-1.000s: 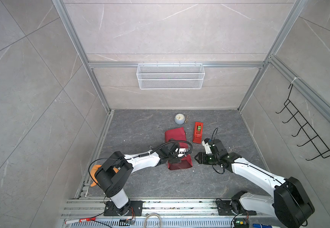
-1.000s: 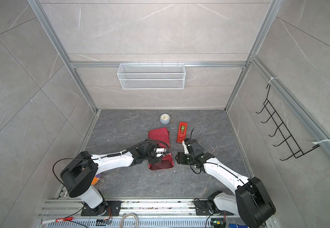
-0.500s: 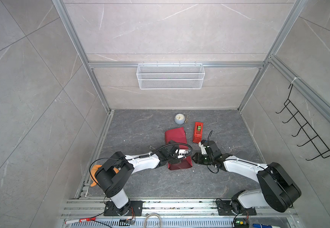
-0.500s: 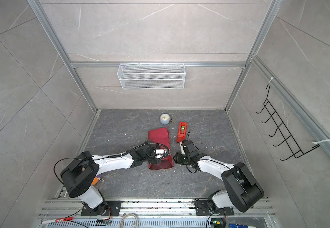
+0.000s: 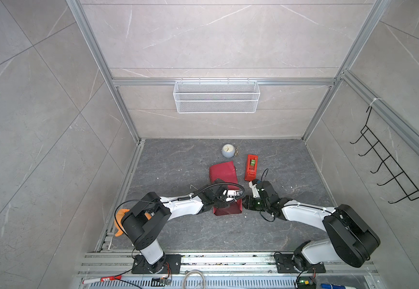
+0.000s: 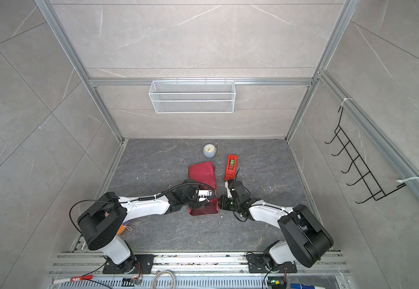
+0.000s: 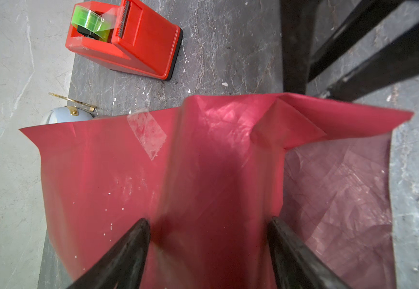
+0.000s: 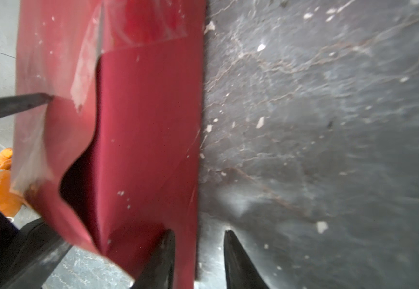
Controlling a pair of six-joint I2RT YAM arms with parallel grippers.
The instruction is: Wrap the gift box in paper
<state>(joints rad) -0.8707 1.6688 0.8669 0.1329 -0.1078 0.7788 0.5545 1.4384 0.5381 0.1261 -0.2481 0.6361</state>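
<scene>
The right end effector has closed in on the paper from the counter's right side. Once clear of it, its narrowed jaws now straddle the paper's edge.

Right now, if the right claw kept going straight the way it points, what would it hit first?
Likely the red paper: the right claw straddles its edge, half over paper, half over table. Depth is unclear, so it may only graze.

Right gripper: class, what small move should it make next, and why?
Probably close on the paper's edge. The right gripper has its jaws apart astride the side edge of the paper, not yet pinching it, while the left gripper spreads open over the top.
</scene>
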